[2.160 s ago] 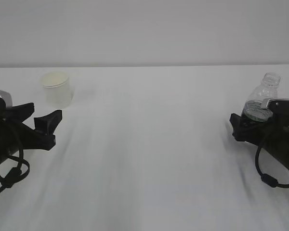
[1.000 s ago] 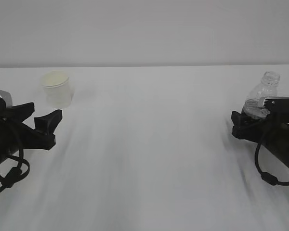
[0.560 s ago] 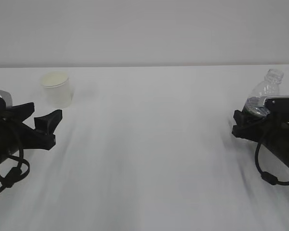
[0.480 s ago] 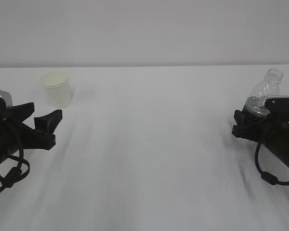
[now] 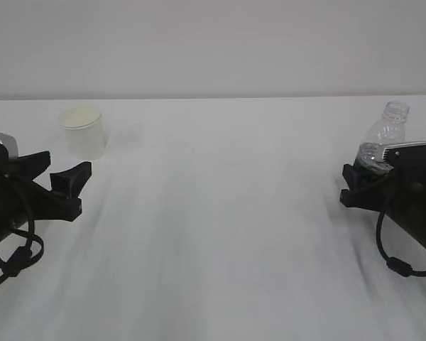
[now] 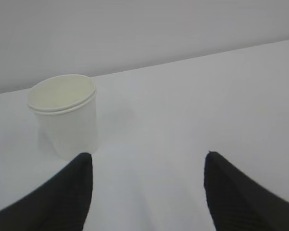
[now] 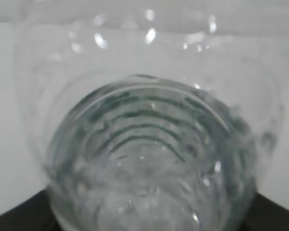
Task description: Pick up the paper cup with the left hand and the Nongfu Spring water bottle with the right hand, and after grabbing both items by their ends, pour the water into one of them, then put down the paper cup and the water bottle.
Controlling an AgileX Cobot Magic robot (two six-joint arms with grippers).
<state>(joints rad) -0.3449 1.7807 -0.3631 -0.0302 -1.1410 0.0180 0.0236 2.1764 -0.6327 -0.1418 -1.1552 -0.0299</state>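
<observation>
While the right pincer (image 5: 358, 186) is gripping the bottle (image 5: 382, 142) base for pouring, the left pincer (image 5: 62, 176) is gaping empty, cup (image 5: 82, 131) at 12 o'clock.

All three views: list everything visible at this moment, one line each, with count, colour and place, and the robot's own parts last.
paper cup: one, white with a cream inside, upright at the far left of the table, beyond the left claw and apart from it.
water bottle: one, clear, no cap, at the right, leaning slightly, lower body between the right claw's fingers; it fills the right wrist view.
water: a little, colourless, in the bottle.
table: one, white, under everything.
left claw: one, black, open, holding nothing.
right claw: one, black, around the bottle's lower part.
</observation>
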